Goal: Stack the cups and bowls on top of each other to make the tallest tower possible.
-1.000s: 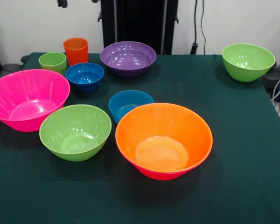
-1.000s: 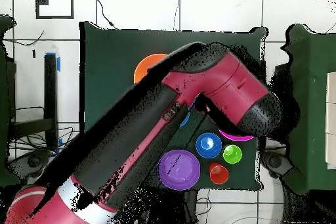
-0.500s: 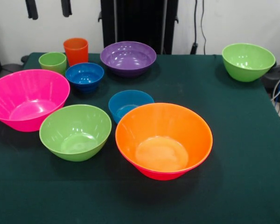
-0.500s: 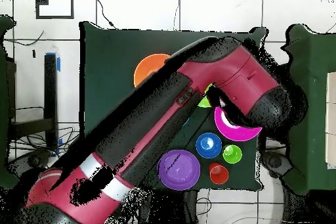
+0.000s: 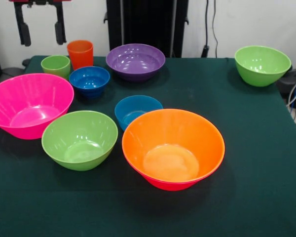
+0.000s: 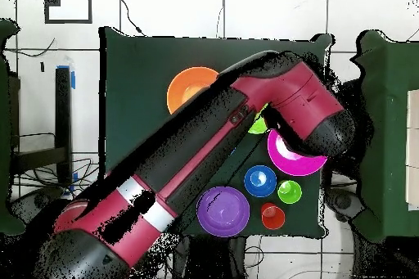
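My gripper (image 5: pixel 42 28) hangs open and empty at the top left of the front view, above the back-left table corner. Below it stand the light-green cup (image 5: pixel 55 65) and the orange tumbler (image 5: pixel 80 53). A big pink bowl (image 5: pixel 29 103) sits at the left and a green bowl (image 5: pixel 80 139) in front of it. The big orange bowl (image 5: pixel 172 148) sits near the middle, with its pink-red outside showing below the rim. Two small blue bowls (image 5: pixel 89 80) (image 5: pixel 138 109), a purple bowl (image 5: pixel 135 60) and a second green bowl (image 5: pixel 262 64) stand apart.
In the overhead view the red arm (image 6: pixel 204 153) crosses the dark green table (image 6: pixel 139 71) and hides its middle. The orange bowl (image 6: pixel 190 87), pink bowl (image 6: pixel 290 159), purple bowl (image 6: pixel 223 210) and both cups (image 6: pixel 289 191) (image 6: pixel 272 216) show around it.
The gripper has come down into the front view at the top left. In the overhead view the arm has swung, uncovering more of the pink bowl. No bowl or cup has moved.
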`<state>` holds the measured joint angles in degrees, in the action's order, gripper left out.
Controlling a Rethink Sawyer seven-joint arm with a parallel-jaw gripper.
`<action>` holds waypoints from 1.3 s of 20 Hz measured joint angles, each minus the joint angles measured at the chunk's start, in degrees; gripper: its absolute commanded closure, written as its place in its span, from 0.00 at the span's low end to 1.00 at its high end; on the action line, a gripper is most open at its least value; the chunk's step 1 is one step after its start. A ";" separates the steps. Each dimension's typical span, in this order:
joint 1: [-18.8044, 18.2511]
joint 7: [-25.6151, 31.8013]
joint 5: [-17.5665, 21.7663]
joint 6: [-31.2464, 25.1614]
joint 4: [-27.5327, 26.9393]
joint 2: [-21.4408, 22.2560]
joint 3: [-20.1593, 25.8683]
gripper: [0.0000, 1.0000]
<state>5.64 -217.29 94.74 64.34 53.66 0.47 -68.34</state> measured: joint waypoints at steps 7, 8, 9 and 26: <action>0.00 0.00 -3.83 -1.96 -0.01 -2.21 0.00 0.00; 0.00 0.00 -4.51 -2.22 -0.02 -2.54 -0.01 0.00; 0.00 0.00 -4.68 -2.24 -0.02 -2.64 0.00 0.00; 0.05 0.00 -11.49 -2.28 -0.04 -6.95 0.45 0.00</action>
<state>5.68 -217.29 83.25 62.06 53.62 -6.48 -67.89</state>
